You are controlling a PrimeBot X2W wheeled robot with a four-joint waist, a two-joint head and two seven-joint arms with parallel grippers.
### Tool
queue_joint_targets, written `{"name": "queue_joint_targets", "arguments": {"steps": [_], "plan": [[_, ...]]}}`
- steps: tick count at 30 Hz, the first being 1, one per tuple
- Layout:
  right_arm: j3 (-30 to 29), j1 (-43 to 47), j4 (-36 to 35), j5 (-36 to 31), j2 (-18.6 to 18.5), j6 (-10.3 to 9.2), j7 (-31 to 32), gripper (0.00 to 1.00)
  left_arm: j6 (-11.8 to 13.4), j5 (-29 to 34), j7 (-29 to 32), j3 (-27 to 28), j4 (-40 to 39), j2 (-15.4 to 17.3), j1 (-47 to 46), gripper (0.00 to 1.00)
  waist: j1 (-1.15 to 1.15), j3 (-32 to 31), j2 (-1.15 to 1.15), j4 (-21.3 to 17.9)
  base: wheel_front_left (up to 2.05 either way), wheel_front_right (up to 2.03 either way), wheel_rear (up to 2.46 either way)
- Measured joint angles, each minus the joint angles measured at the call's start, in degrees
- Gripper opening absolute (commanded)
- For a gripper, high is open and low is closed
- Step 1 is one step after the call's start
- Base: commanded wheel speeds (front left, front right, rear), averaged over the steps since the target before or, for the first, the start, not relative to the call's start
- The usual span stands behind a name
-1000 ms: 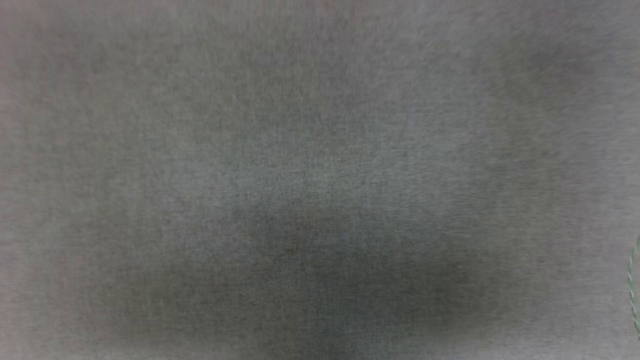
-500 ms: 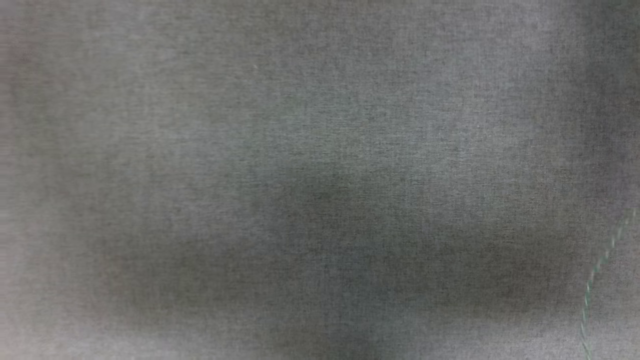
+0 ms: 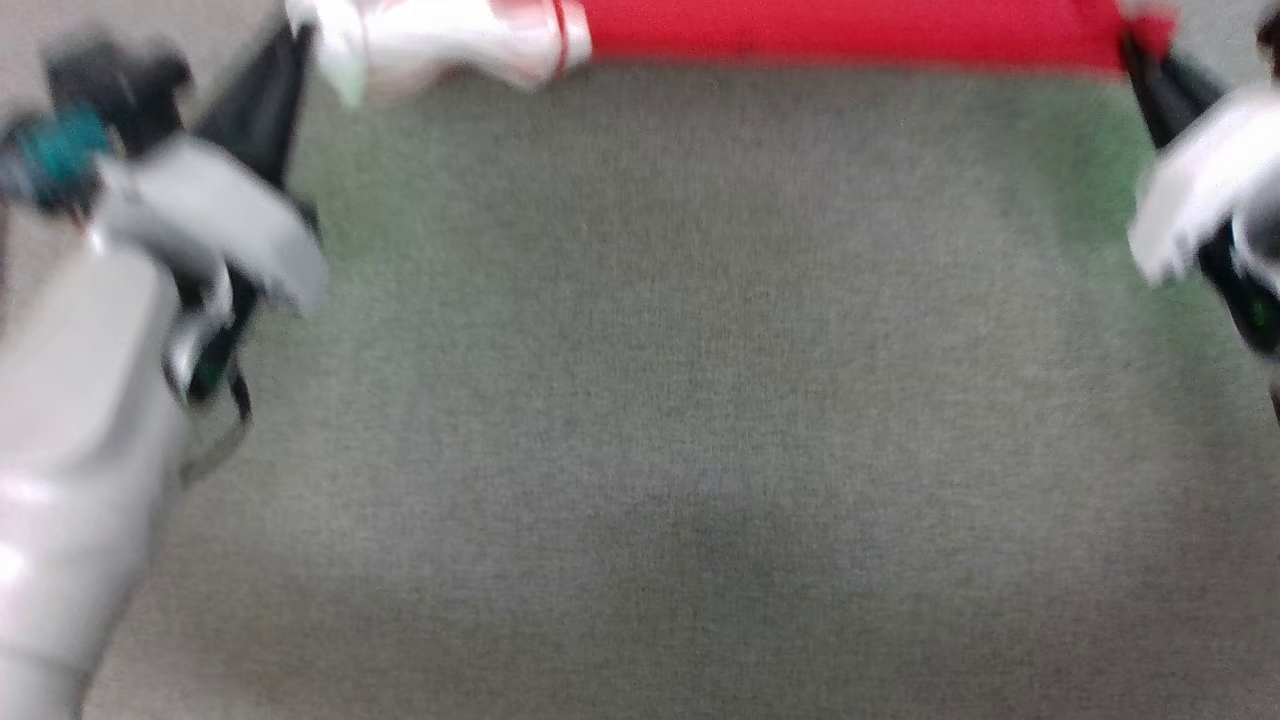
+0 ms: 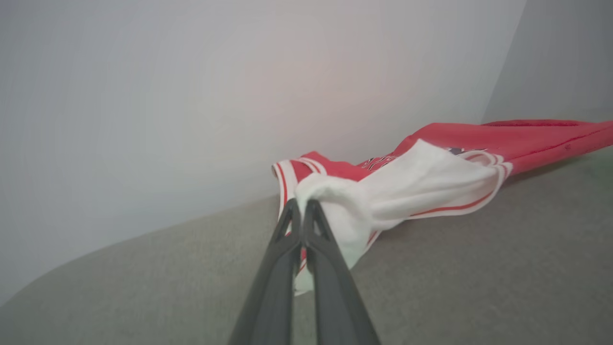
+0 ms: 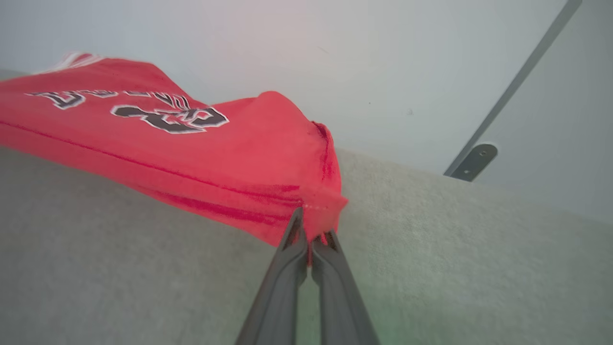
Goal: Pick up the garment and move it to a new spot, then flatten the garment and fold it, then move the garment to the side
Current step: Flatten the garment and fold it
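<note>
The garment (image 3: 850, 30), red with a white sleeve (image 3: 450, 40), hangs stretched across the top of the head view over the grey surface. My left gripper (image 3: 295, 35) holds it at the upper left. In the left wrist view that gripper (image 4: 301, 208) is shut on the bunched white sleeve (image 4: 407, 187) with its red-striped trim. My right gripper (image 3: 1130, 40) holds the red corner at the upper right. The right wrist view shows the right gripper (image 5: 311, 225) shut on the red hem corner, with black white-outlined lettering (image 5: 167, 117) on the garment (image 5: 191, 158) farther along.
A grey fabric-covered surface (image 3: 680, 400) lies below the garment. A pale wall (image 4: 191, 96) stands behind it, and a metal strip with a bracket (image 5: 471, 160) runs up the wall in the right wrist view.
The head camera has moved: earlier it showed bare grey surface with a thin green thread at the right edge; both arms and the stretched garment are now in the picture.
</note>
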Motion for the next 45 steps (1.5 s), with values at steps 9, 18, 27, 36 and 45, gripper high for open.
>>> {"name": "queue_joint_targets", "arguments": {"steps": [9,18,27,36,45], "plan": [[-0.65,20.91,-17.04,9.28,-10.95,0.02,6.56,0.00,3.50,-2.63,0.00,-0.30,-14.07,3.56,23.49,0.00,0.00,-9.32,0.00,0.47,0.00,0.00,0.00],[-7.72,38.34,-29.27,10.13,-13.93,0.01,13.74,0.00,10.87,-3.25,0.32,-1.52,-28.56,6.76,39.44,0.00,0.00,-13.06,0.00,1.33,0.00,0.00,0.00],[-18.37,55.39,-39.12,3.46,-11.74,0.01,16.38,0.00,16.66,-2.35,0.19,-2.02,-34.85,5.58,51.64,0.00,0.00,-12.49,0.00,1.20,0.00,0.00,0.00],[-27.15,69.56,-46.81,0.03,-4.31,0.01,21.86,0.00,18.53,-1.81,-0.01,0.36,-35.56,3.50,61.30,0.00,0.00,-11.83,0.00,0.51,0.00,0.00,0.00],[-31.51,77.88,-51.79,0.97,-0.03,0.01,27.25,0.00,17.60,-4.69,1.52,0.13,-36.28,3.13,65.75,0.00,0.00,-11.73,0.00,0.20,0.00,0.00,0.00]]}}
